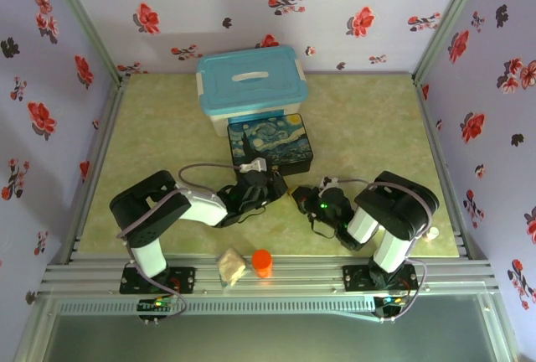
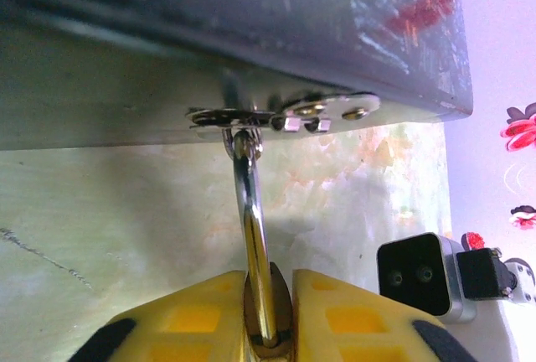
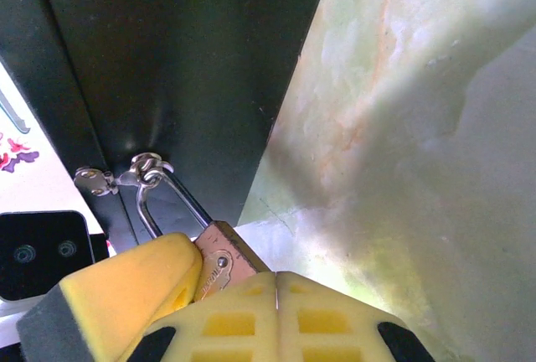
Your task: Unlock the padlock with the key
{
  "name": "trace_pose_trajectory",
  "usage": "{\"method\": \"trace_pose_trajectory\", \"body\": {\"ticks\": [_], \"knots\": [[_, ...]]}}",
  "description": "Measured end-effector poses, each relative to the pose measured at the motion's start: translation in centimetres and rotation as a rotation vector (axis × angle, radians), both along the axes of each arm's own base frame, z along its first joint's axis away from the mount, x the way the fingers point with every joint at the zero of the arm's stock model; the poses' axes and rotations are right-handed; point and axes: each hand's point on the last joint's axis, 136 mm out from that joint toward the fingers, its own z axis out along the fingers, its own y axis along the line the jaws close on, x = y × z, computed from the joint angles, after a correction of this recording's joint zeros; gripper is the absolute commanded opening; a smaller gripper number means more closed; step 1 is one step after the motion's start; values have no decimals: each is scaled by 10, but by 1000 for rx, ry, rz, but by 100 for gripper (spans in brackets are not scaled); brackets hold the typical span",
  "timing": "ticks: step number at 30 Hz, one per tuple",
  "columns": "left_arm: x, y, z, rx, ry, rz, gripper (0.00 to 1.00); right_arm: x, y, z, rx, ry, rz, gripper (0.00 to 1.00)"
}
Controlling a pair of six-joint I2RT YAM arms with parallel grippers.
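The brass padlock (image 3: 219,266) hangs by its silver shackle (image 2: 251,219) from the clasp (image 2: 285,115) on the front of the painted box (image 1: 270,144). My left gripper (image 2: 268,282) is shut on the padlock body, one yellow finger on each side. My right gripper (image 3: 275,276) is shut, its two pads pressed together right at the padlock's lower corner. The key is hidden; I cannot tell whether it sits between the right pads. Seen from above, the left gripper (image 1: 255,186) and right gripper (image 1: 297,194) meet in front of the box.
A white tub with a blue lid (image 1: 251,81) stands behind the painted box. An orange cylinder (image 1: 262,262) and a beige lump (image 1: 231,267) lie at the near edge between the arm bases. Flowered walls close in three sides.
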Motion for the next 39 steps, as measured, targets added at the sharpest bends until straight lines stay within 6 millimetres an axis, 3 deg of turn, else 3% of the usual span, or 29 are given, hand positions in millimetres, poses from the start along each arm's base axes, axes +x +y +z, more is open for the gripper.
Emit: {"method": "trace_pose_trajectory", "body": {"ticks": [4, 17, 20, 26, 32, 37, 39], "knots": [[0, -2, 1, -6, 0, -1, 24, -7, 8, 7, 19, -15, 37, 0], [0, -1, -1, 8, -9, -2, 3, -9, 10, 8, 19, -27, 45, 0], [0, -1, -1, 8, -9, -2, 1, -9, 10, 8, 12, -36, 49, 17], [0, -2, -1, 7, -7, -3, 0, -16, 7, 8, -59, -75, 90, 17], [0, -3, -1, 4, -6, -7, 0, -26, 0, 12, -269, -124, 179, 25], [-1, -3, 0, 2, -5, -10, 0, -22, -16, 45, -501, -256, 231, 30], [-1, -3, 0, 1, -4, -10, 0, -24, -22, 48, -569, -289, 261, 31]]}}
